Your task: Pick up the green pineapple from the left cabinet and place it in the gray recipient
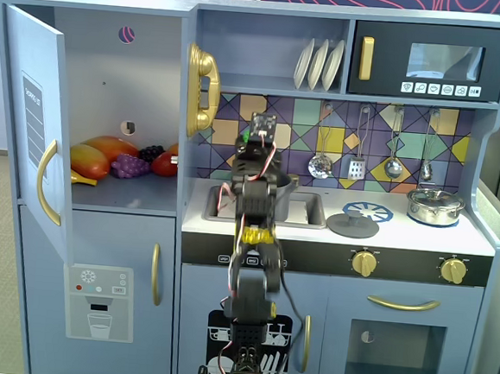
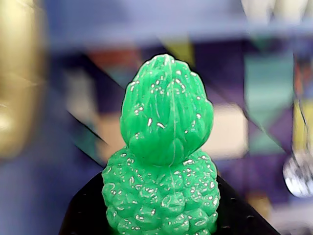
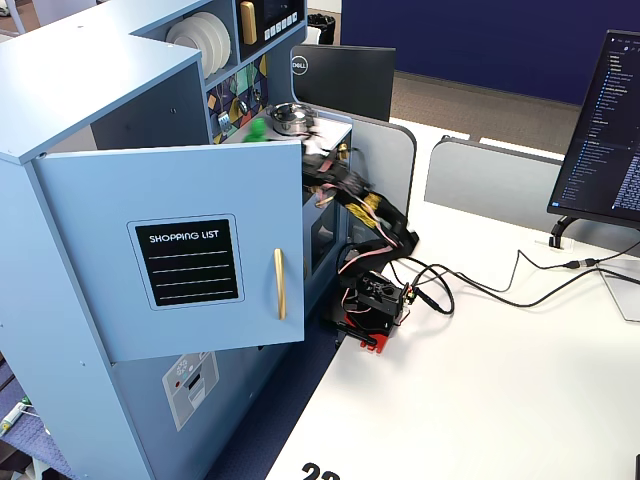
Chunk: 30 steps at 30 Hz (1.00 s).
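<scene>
Tool point(image 2: 161, 223) clamped on green pineapple point(image 2: 164, 161), crown up (frame centre), carried toward gray recipient point(image 1: 284, 190) for drop.

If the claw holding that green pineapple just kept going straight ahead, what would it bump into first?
Probably the colourful tiled back wall behind the sink: the wrist view looks straight at it past the green pineapple. The gripper holds the fruit up before those tiles. Depth is hard to judge.

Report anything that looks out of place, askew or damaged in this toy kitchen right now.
Nothing looks damaged or spilled. The left cabinet door hangs wide open, as the task needs. The gripper holds the green pineapple upright in front of the tiled wall, above the gray recipient in the sink. A gray lid lies on the counter.
</scene>
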### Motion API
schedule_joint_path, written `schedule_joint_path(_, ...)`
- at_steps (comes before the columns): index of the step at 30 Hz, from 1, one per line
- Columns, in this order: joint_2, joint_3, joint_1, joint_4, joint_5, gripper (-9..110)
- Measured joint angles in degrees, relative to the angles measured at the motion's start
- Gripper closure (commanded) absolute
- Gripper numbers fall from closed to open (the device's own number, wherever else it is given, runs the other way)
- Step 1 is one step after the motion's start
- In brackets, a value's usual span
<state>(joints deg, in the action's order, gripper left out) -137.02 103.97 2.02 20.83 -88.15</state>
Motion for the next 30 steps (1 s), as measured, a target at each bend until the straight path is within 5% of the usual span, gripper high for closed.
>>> schedule_joint_path(13,22.06,-8.35,-2.64,-0.35,-6.94,101)
schedule_joint_path(20,23.64,-8.61,-4.13,-0.26,-5.89,65)
schedule_joint_path(30,9.23,-8.7,-4.57,16.96,-1.67,77)
